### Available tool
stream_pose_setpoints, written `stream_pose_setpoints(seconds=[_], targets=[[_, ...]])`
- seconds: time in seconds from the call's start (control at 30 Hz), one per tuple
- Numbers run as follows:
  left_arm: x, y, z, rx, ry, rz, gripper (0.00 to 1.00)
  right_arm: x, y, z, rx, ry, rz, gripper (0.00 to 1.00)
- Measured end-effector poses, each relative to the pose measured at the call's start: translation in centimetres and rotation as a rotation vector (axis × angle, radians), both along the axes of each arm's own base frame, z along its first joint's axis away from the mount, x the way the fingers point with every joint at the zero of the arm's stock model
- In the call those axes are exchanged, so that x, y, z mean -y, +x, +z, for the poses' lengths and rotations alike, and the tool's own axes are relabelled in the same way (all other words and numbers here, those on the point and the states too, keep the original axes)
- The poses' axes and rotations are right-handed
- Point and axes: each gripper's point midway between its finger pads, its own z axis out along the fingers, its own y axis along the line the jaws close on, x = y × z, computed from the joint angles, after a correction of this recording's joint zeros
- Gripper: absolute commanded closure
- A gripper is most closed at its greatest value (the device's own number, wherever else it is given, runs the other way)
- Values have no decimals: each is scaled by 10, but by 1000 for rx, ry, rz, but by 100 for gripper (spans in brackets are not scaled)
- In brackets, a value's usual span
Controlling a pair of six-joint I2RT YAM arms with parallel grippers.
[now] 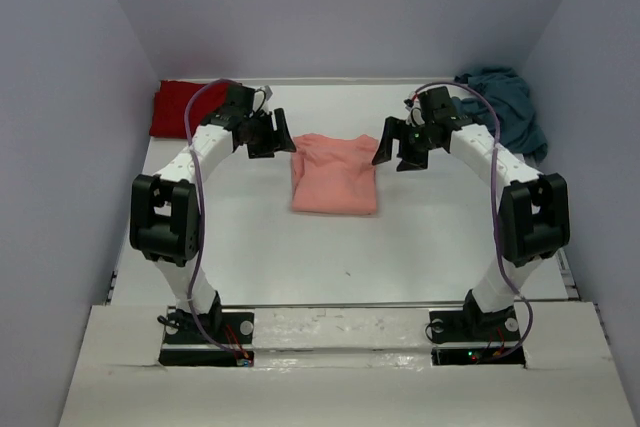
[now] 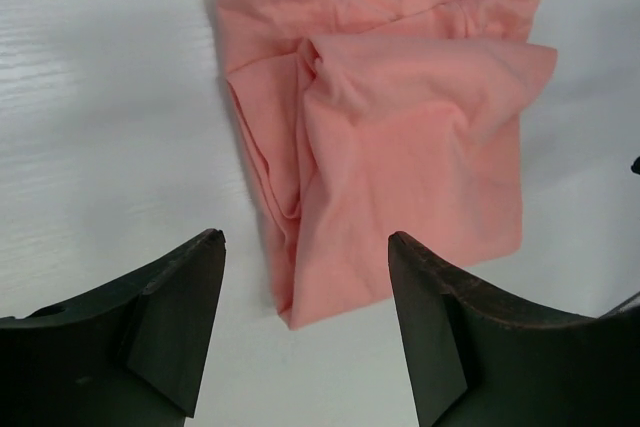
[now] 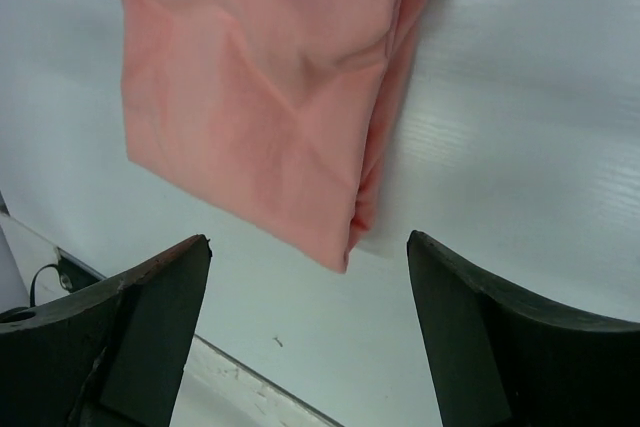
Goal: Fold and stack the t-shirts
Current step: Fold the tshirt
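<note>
Pink shirt (image 1: 335, 175) lies folded in the middle of the bench (image 1: 420, 237), right between the two hands. Left hand (image 1: 272, 137) hangs by its far left corner and right hand (image 1: 398, 150) by its far right corner. Both hands are spread wide with nothing pinched, and the wrist views show bare fingers with the folded cloth lying below the gap. Further back, the red shirt (image 1: 180, 107) sits in the far left corner, and the teal shirt (image 1: 505, 107) is bunched up far right.
</note>
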Motion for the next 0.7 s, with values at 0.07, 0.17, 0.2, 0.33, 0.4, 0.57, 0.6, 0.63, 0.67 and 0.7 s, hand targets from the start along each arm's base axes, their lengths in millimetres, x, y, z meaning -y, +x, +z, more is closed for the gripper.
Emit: stream_pose_setpoints(seconds=[0.07, 0.17, 0.2, 0.33, 0.4, 0.57, 0.6, 0.63, 0.67, 0.7], targets=[[-7, 17, -16, -4, 9, 4, 25, 5, 14, -10, -12, -9, -9, 16], [-3, 29, -35, -23, 12, -20, 27, -6, 31, -20, -19, 2, 24, 20], [0, 33, -42, -32, 8, -30, 27, -10, 36, -22, -18, 8, 30, 21], [7, 47, -51, -26, -15, -51, 27, -21, 52, -33, -19, 28, 52, 26], [10, 48, -49, -21, -27, -58, 27, -23, 57, -35, -22, 32, 55, 27], [17, 65, -29, 45, -57, -73, 27, -25, 68, -38, -7, 35, 57, 31], [18, 68, -26, 56, -60, -75, 27, -25, 68, -38, -7, 35, 57, 33], [19, 70, -23, 65, -64, -76, 27, -25, 68, -38, -7, 35, 55, 33], [20, 72, -19, 76, -68, -79, 27, -24, 69, -38, -8, 34, 54, 33], [20, 74, -17, 82, -69, -79, 27, -23, 70, -39, -6, 34, 54, 33]])
